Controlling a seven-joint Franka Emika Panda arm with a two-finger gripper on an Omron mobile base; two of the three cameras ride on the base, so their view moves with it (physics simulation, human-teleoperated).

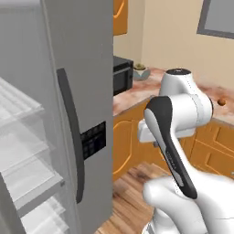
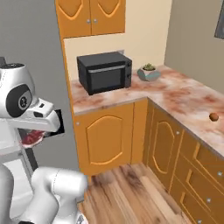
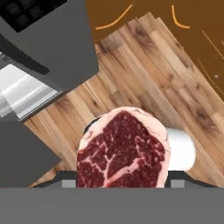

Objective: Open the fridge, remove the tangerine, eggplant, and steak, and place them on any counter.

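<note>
My gripper [image 3: 121,183] is shut on the steak [image 3: 122,148], a marbled dark red slab that hangs above the wooden floor. From the right base view the steak [image 2: 31,138] shows as a red patch under the hand, close to the fridge [image 2: 26,43]. The fridge [image 1: 87,91] stands with its left side open, showing white translucent shelves [image 1: 20,137], while the door with the long dark handle [image 1: 73,141] is closed. The tangerine [image 2: 214,117] rests on the marbled counter [image 2: 183,96] at the right, also seen as a small orange ball [image 1: 222,102]. The eggplant is out of view.
A black microwave [image 2: 105,72] and a potted plant in a grey-blue bowl [image 2: 148,72] stand on the corner counter. Orange base cabinets [image 2: 109,138] run below it and wall cabinets [image 2: 92,15] hang above. Wooden floor [image 2: 131,188] lies between fridge and cabinets.
</note>
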